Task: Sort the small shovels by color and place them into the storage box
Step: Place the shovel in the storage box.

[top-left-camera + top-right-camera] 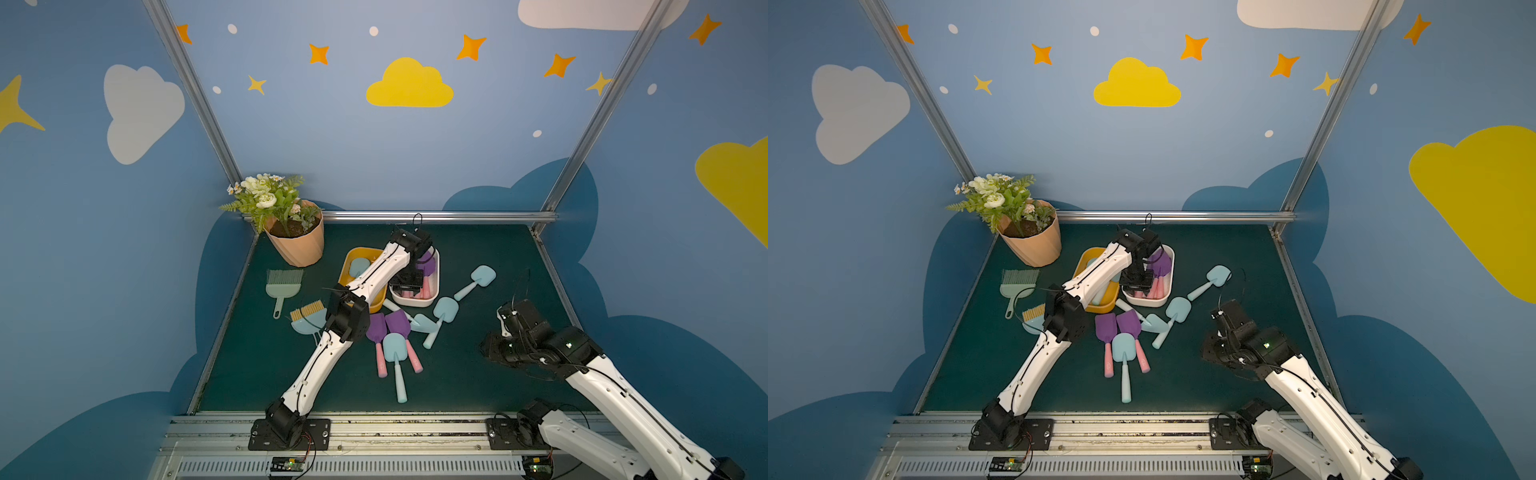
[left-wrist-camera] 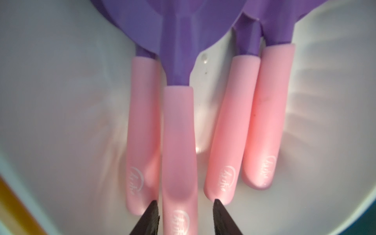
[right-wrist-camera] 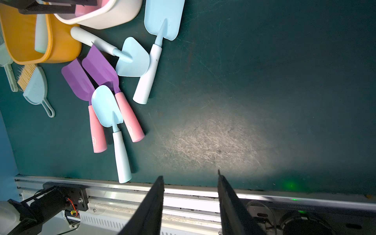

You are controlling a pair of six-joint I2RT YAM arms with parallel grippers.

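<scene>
Six small shovels loose on the desk in both top views: four pale blue, two purple. Two tubs side by side, yellow tub and white tub; left gripper down in the white one. Left wrist: four pink-handled purple shovels in that tub, jaws parted astride one handle, slim gap each side. Right wrist: right gripper open, empty, over bare desk; one mint handle shows in yellow tub
</scene>
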